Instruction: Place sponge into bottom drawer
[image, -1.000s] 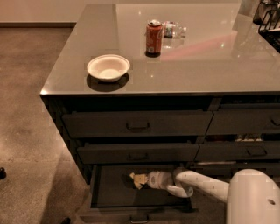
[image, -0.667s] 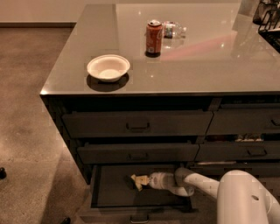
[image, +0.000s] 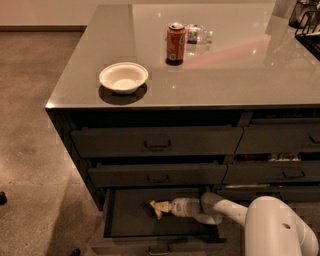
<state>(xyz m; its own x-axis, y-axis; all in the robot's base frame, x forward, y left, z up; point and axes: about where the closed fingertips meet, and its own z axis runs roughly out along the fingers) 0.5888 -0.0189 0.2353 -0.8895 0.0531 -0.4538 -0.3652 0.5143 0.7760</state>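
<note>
Flooring (image: 30, 150) of speckled brown fills the left of the scene beside a glossy grey cabinet countertop (image: 225, 75). A shallow round white bowl (image: 123, 76) sits near the counter's front left corner. Below it, the broad dark grey bottom drawer (image: 127, 222) of the wider stack stands pulled open, while the two drawers above it are closed. Inside the open drawer, at its middle, the small pale yellow sponge (image: 159, 207) is being let go at the tip of the robot's cream two-finger gripper (image: 164, 208), which reaches in from the right on a white arm (image: 270, 225). On the counter further back, a red drinks can (image: 175, 42) stands upright, with a clear plastic bottle lying on its side just beside it.
</note>
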